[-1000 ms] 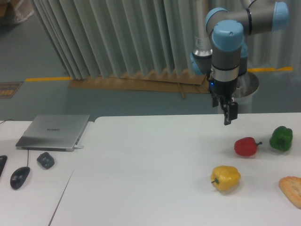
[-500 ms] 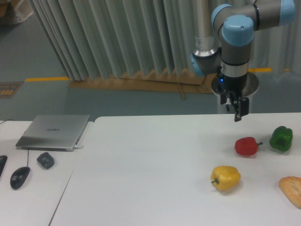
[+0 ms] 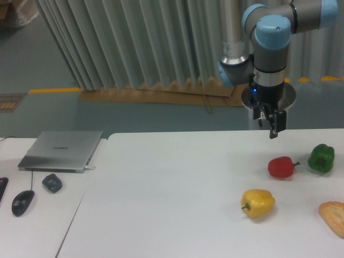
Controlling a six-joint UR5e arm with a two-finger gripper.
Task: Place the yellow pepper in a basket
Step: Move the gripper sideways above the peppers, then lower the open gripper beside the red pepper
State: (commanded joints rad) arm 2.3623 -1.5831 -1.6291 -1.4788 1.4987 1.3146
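Yellow and glossy, the lobed bell pepper (image 3: 258, 202) lies on the white table (image 3: 161, 188), its short dark stem pointing left, just below and left of the round red pepper (image 3: 281, 167). From that red pepper, the black two-finger gripper (image 3: 273, 127) hangs above and slightly left, well apart from the yellow pepper, which sits lower and nearer the camera. The fingers are spread; they hold nothing visible. No basket shows. An orange-brown object (image 3: 333, 217) is cut off at the right edge.
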